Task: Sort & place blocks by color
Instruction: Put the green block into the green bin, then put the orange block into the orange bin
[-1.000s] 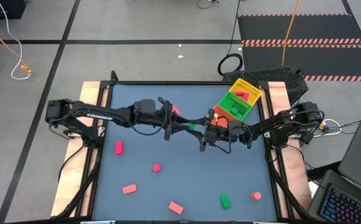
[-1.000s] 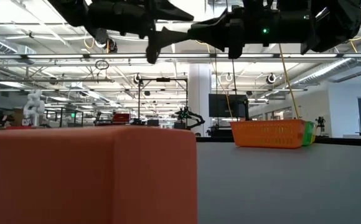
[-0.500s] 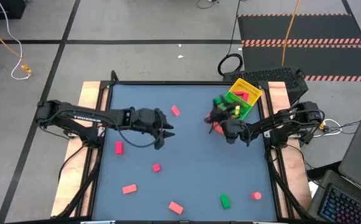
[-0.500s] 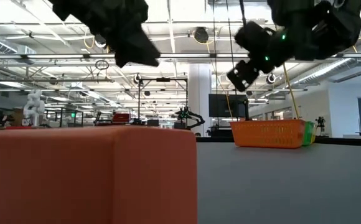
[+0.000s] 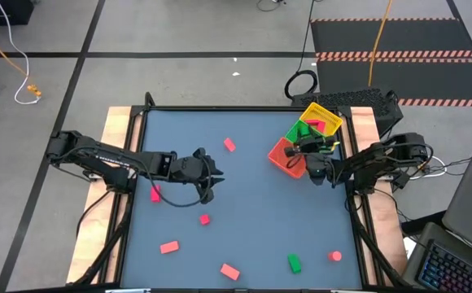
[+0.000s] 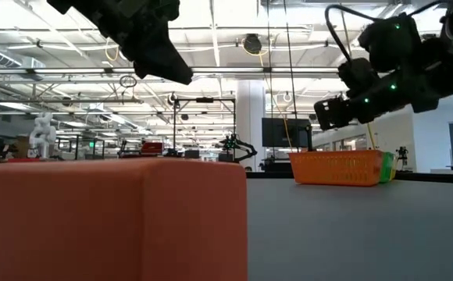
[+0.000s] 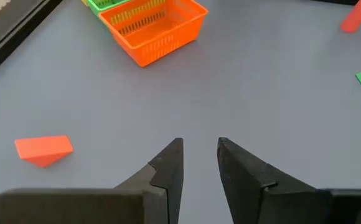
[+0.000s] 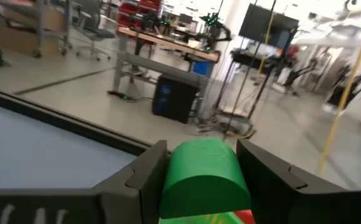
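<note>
- Right gripper (image 8: 199,163) pinches a green block (image 8: 204,169) between its two dark fingers; the block has a rounded top, smooth and bright green, half-cylinder look in the right wrist view.
- In the high view the right gripper (image 5: 301,147) sits over the tray (image 5: 283,155), at the table's 2 o'clock area; a green bit shows at its tip.
- Tray runs diagonally: red compartment nearest table centre, green in the middle, yellow at the far corner.
- Left gripper (image 7: 199,163) holds nothing, fingers slightly parted with a narrow gap; it hovers left of table centre (image 5: 206,174).
- Red wedge-like block (image 7: 43,149) lies on the table (image 5: 252,220) at 12 o'clock from the left gripper in the high view (image 5: 229,145).
- Pink block (image 5: 155,193) sits just beside the left arm at its 8 o'clock.
- Small red block (image 5: 204,219) at 6 o'clock from the left gripper.
- Red bars near the front edge: one (image 5: 168,247) at 7 o'clock of the table, one (image 5: 229,271) at 6 o'clock.
- Green block (image 5: 294,262) and a round-looking red piece (image 5: 335,256) lie at 5 o'clock, near each other.
</note>
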Motion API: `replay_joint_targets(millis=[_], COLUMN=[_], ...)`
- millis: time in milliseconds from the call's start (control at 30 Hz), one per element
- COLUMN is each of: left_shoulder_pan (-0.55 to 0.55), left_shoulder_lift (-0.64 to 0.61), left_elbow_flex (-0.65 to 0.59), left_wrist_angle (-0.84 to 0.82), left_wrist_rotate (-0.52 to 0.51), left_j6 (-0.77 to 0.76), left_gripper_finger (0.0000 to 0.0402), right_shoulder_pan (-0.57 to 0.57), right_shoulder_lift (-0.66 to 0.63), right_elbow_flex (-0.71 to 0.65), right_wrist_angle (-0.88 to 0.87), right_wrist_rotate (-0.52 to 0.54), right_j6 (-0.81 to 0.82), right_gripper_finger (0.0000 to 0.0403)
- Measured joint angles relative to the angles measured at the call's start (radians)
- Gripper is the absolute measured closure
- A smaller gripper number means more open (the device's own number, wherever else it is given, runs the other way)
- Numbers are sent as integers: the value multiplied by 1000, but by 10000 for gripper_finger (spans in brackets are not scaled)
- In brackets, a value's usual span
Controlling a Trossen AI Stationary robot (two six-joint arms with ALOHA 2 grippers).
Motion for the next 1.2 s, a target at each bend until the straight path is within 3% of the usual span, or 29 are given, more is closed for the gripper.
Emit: replay_joint_targets(millis=[433,767,933,1067,1200], left_shoulder_pan=[0,33,80,136,186], left_shoulder_lift=[0,0,-1,-12,-29], left_elbow_flex=[0,0,-63,-154,-232], left_wrist_angle=[-3,-132,-89,56,223], left_wrist_rotate=[-9,-51,-49,-43,-42], left_j6=[-8,19,56,60,73], left_gripper_finger=[302,302,302,302,302], right_shoulder_pan=[-10,-8,-4,-4,-1], right_shoulder_lift=[0,0,0,0,0], right_elbow_flex=[-47,-47,-47,-40,6], right_wrist_angle=[6,78,197,272,241], right_wrist_rotate=[-32,-42,-221,-404,-566], right_j6=[101,77,67,100,102], right_gripper_finger=[182,147,145,149,151])
